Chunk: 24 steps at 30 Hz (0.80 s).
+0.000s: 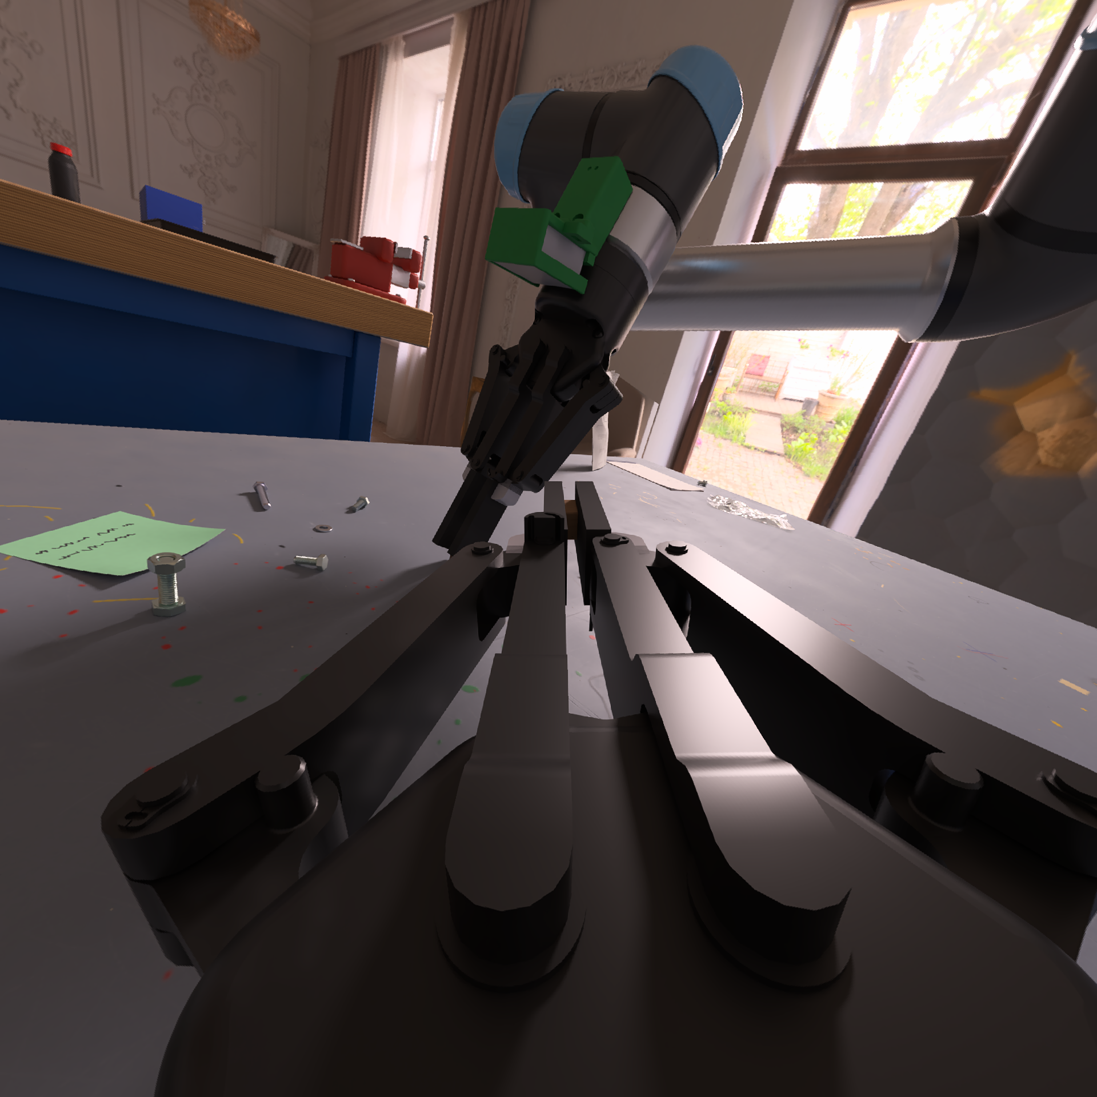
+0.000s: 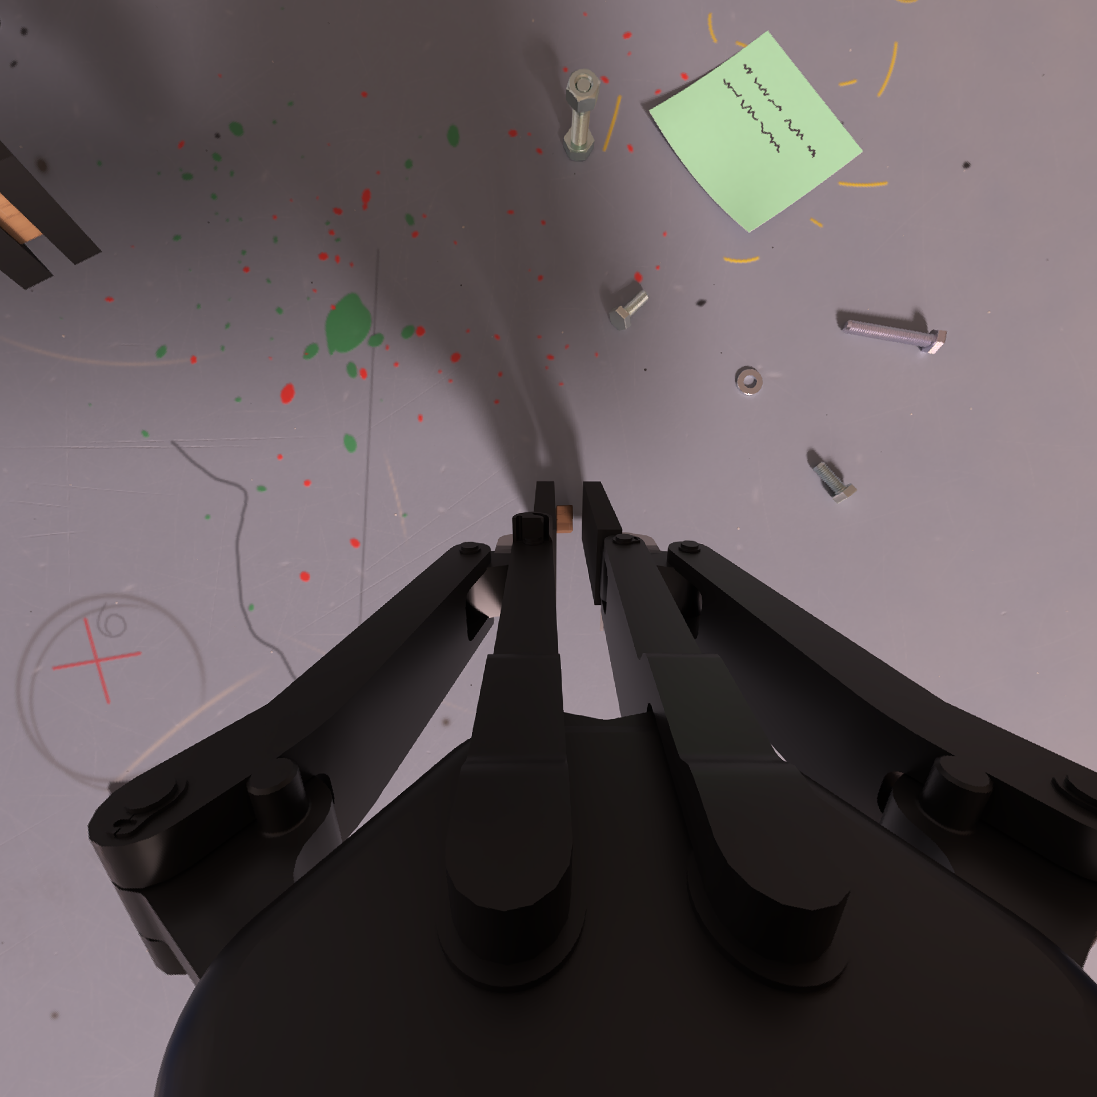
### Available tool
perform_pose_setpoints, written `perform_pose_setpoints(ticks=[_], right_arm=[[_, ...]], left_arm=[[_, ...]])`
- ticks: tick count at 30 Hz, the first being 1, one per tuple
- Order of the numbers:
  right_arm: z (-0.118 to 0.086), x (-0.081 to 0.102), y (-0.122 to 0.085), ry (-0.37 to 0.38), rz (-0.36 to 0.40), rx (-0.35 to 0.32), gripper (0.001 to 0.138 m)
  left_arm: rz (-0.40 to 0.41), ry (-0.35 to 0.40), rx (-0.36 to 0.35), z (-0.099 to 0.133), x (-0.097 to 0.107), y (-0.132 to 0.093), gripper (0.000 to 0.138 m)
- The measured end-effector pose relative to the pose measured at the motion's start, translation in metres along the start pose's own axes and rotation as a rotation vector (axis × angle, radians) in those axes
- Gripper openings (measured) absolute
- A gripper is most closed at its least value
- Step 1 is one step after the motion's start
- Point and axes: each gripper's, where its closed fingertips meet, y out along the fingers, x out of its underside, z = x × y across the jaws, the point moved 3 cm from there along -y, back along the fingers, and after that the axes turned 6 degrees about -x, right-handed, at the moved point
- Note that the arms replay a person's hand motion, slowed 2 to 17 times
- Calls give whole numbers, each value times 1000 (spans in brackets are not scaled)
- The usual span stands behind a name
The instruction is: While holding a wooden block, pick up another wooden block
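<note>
My left gripper (image 1: 568, 492) is shut on a wooden block (image 1: 571, 511), of which only a thin brown sliver shows between the fingers. My right gripper (image 2: 568, 492) is shut on a second small wooden block (image 2: 564, 519), with its tips low over the grey table (image 2: 178, 504). The right gripper also shows in the left wrist view (image 1: 469, 522), pointing steeply down just left of my left fingertips. The left gripper's fingers (image 2: 65, 231) and its wooden block (image 2: 13, 221) show at the upper left of the right wrist view.
A green paper note (image 1: 113, 543) (image 2: 754, 133), several bolts (image 1: 167, 585) (image 2: 890, 333) and a washer (image 2: 749, 380) lie scattered on the table. Crumpled foil (image 1: 749, 511) and a flat card (image 1: 659, 475) lie near the far edge. A blue workbench (image 1: 178, 332) with a red vise (image 1: 377, 264) stands behind.
</note>
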Motion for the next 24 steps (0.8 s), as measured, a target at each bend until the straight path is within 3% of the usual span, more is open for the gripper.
perform_pose_setpoints(ticks=[24], right_arm=[[0,-1,3,-7,-10,-8,11]], left_arm=[[-3,2,2,0,0,0,6]])
